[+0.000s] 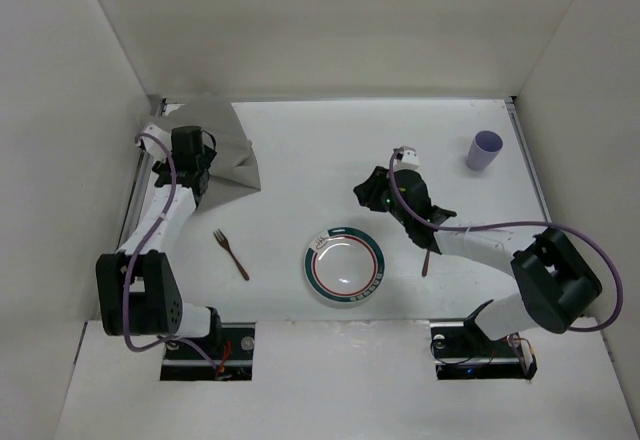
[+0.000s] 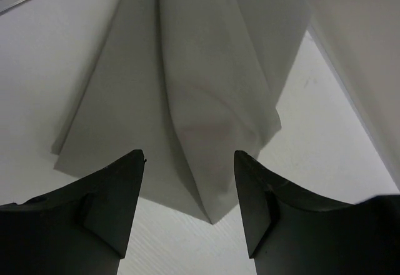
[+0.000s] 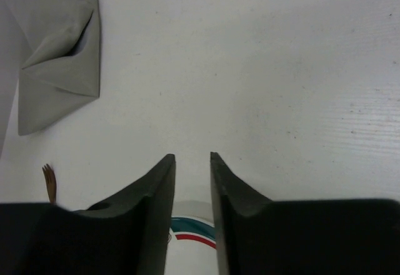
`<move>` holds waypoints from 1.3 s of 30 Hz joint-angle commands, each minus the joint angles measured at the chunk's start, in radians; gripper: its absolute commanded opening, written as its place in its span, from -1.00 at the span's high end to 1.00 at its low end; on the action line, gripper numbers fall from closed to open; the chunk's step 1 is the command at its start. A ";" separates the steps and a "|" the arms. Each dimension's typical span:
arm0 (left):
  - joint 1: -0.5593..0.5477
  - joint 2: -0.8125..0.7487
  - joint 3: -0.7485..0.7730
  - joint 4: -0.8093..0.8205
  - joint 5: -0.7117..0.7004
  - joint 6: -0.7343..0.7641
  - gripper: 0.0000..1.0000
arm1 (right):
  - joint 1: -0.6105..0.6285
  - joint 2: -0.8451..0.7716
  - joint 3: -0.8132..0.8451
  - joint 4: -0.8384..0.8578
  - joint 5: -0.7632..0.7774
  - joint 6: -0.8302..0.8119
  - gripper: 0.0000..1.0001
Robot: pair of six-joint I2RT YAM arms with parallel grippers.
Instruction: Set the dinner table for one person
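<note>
The white dinner table (image 1: 310, 150) holds a crumpled grey cloth placemat (image 1: 228, 148) at its far left. My left gripper (image 1: 197, 172) is open and empty right at the placemat's near corner (image 2: 212, 131), which points between the fingers (image 2: 119, 194). A white plate (image 1: 344, 266) with a green and red rim sits at the near middle. A brown fork (image 1: 231, 255) lies left of it. My right gripper (image 1: 373, 192) hovers just beyond the plate (image 3: 187, 236), its jaws a narrow gap apart with nothing between them (image 3: 192, 157).
A purple cup (image 1: 485, 150) stands at the far right. A brown utensil (image 1: 426, 258) lies partly under my right arm, right of the plate. Metal rails run along the table's left (image 1: 135, 190) and right edges. The fork's tines (image 3: 49, 183) and the placemat (image 3: 59, 56) show in the right wrist view.
</note>
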 commanded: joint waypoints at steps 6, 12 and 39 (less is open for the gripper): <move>0.125 0.183 0.102 0.090 0.163 -0.019 -0.15 | -0.014 -0.001 -0.017 0.084 -0.060 0.012 0.06; 0.073 0.355 0.187 0.148 0.286 -0.012 -0.13 | -0.014 0.011 -0.008 0.080 -0.075 0.011 0.05; -0.444 0.541 0.250 0.139 0.435 0.282 0.87 | -0.083 0.002 -0.029 0.068 -0.058 0.025 -0.01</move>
